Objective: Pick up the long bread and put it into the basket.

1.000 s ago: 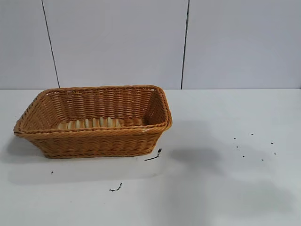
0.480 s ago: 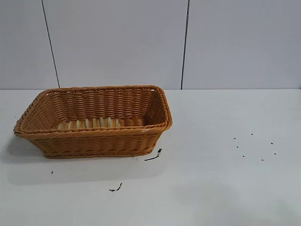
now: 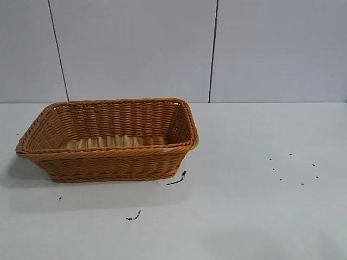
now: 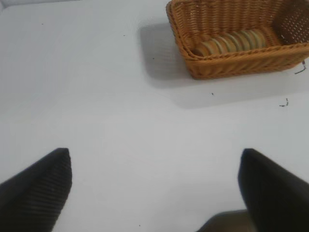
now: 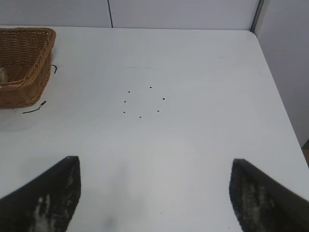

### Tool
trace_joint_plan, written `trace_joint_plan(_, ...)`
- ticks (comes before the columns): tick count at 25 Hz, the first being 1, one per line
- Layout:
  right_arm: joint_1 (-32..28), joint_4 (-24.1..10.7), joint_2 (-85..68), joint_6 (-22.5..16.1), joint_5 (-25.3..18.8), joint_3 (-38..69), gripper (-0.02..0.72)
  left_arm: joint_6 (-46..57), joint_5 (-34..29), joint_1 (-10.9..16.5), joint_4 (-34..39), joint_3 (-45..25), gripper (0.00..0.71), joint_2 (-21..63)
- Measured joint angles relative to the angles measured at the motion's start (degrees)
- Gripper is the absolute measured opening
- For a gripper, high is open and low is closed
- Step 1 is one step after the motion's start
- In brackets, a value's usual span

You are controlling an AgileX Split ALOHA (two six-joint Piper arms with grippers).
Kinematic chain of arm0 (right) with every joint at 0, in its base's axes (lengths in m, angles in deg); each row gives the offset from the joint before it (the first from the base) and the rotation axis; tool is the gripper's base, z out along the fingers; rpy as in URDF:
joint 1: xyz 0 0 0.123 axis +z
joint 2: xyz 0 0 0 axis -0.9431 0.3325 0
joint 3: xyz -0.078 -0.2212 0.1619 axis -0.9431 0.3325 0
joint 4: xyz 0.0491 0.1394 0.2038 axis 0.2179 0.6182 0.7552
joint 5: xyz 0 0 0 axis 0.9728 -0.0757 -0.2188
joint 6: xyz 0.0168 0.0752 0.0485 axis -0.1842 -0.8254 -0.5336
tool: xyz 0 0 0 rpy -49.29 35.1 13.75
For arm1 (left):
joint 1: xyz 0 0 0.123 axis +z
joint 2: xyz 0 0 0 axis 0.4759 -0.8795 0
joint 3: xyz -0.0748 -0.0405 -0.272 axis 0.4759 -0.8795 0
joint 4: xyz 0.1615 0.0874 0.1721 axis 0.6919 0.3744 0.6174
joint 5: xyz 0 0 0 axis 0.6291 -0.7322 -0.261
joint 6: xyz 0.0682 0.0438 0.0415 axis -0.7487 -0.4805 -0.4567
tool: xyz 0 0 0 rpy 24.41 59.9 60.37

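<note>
Exterior view: the basket (image 3: 108, 138) stood on the white worktop (image 3: 260, 151) toward the left arm's side, and the long bread (image 3: 103, 142) already lay inside it, along the near wall, only its pale-ridged top showing above the braided rim. Neither arm entered this view. Left wrist view: the left claw (image 4: 154, 186) hung released, its two dark fingers spread wide over bare worktop, well apart from the basket and grasping nothing; the loaf was visible within the basket's near end. Right wrist view: the right claw (image 5: 154, 193) was likewise released and empty, above a ring of small dark specks (image 5: 143, 101), with the basket's corner at the far edge.

Judged from these views, the placement looked complete, so little risk remained. An arm swinging low on its way to rest could catch the flared wicker rim and drag or tip the light basket, shifting the loaf. A needless second grasp attempt could lift the bread out again.
</note>
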Motion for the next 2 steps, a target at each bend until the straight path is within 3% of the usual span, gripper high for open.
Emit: trace_joint_plan(2,0.00,0.00,0.00,0.00,0.00,0.00,0.579,0.00,0.00,0.00,0.00,0.00,0.696,0.00)
